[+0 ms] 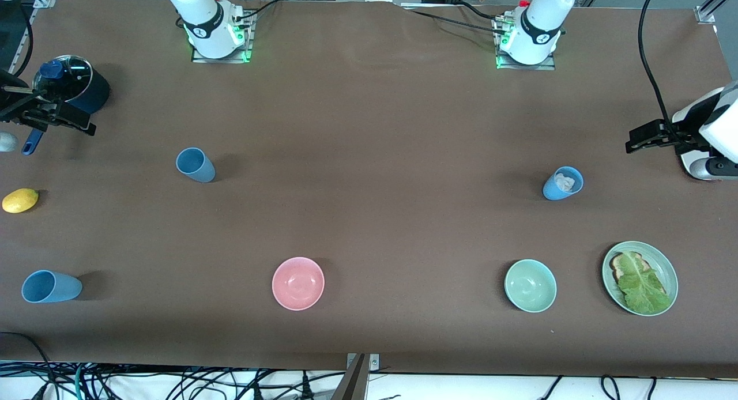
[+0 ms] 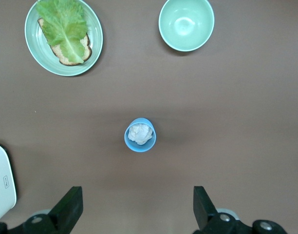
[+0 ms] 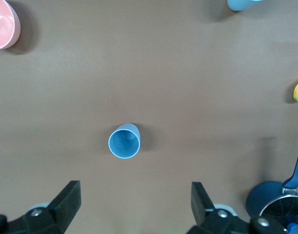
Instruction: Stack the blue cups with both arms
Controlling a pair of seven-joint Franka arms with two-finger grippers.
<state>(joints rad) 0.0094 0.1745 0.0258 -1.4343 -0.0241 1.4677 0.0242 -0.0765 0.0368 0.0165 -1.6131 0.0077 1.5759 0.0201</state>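
Note:
Three light-blue cups stand on the brown table. One empty blue cup (image 1: 196, 165) is toward the right arm's end and shows in the right wrist view (image 3: 124, 141). A second empty blue cup (image 1: 51, 286) is nearer the front camera at the same end, cut off in the right wrist view (image 3: 242, 4). The third blue cup (image 1: 562, 184) holds a crumpled white wad and shows in the left wrist view (image 2: 139, 135). My right gripper (image 1: 81, 123) (image 3: 136, 190) is open and empty, high up beside the first cup. My left gripper (image 1: 634, 142) (image 2: 138, 195) is open and empty, high up beside the third cup.
A pink bowl (image 1: 298, 283) and a green bowl (image 1: 530, 285) sit near the front edge. A green plate (image 1: 663, 261) holds toast and lettuce. A lemon (image 1: 20, 200) and a navy saucepan (image 1: 86, 97) with a glass lid are at the right arm's end.

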